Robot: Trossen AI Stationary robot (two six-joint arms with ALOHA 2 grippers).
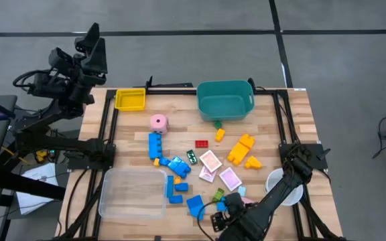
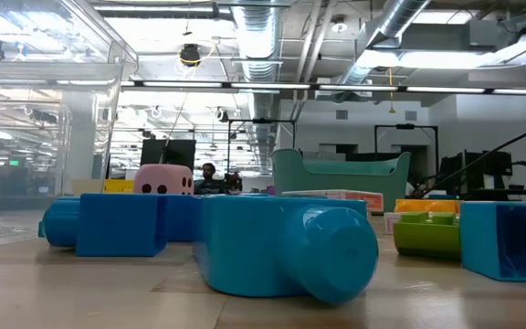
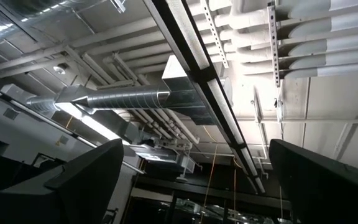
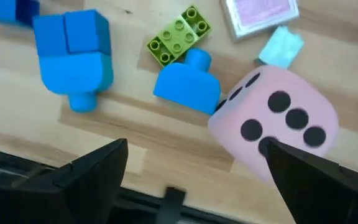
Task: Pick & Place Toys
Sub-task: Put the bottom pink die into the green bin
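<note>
Now my right fingers (image 4: 194,171) stand spread and empty, low over the counter's (image 1: 293,114) near edge, above a pink die (image 4: 275,121), a blue block (image 4: 188,81) and a green block (image 4: 178,34). My left fingers (image 3: 194,180) are spread too, raised off the counter.
</note>
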